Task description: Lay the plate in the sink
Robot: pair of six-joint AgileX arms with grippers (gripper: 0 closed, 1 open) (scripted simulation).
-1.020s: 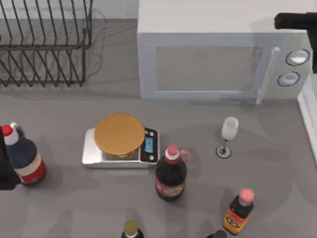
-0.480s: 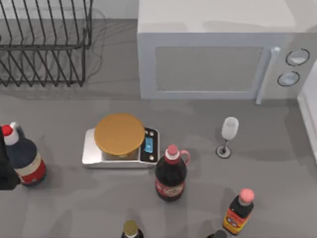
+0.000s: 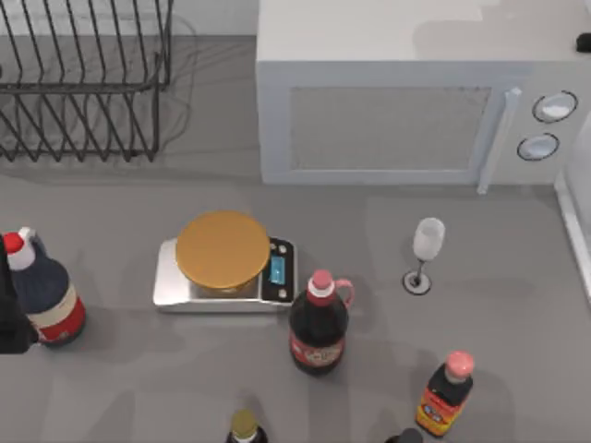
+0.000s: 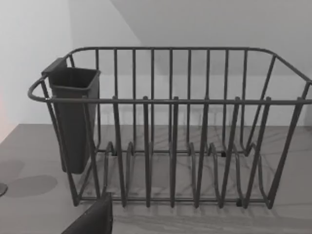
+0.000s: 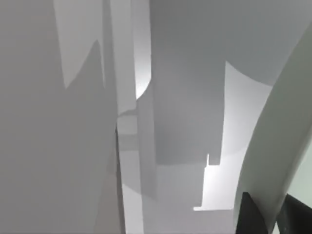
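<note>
- labels on the three bottles, like the dark jug's (image 3: 319, 323), carry no print i can read.
- plate (image 5: 273, 141) shows as a pale curved edge beside the right gripper's dark fingers (image 5: 251, 214); their grip i cannot tell.
- sink rim (image 3: 574, 231) runs along the table's right edge.
- left arm (image 3: 9, 314) sits parked at the left edge.

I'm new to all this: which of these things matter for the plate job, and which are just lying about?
For the job: plate, gripped by the right hand; sink.
Lying about: dish rack, microwave, kitchen scale, wine glass, bottles.
</note>
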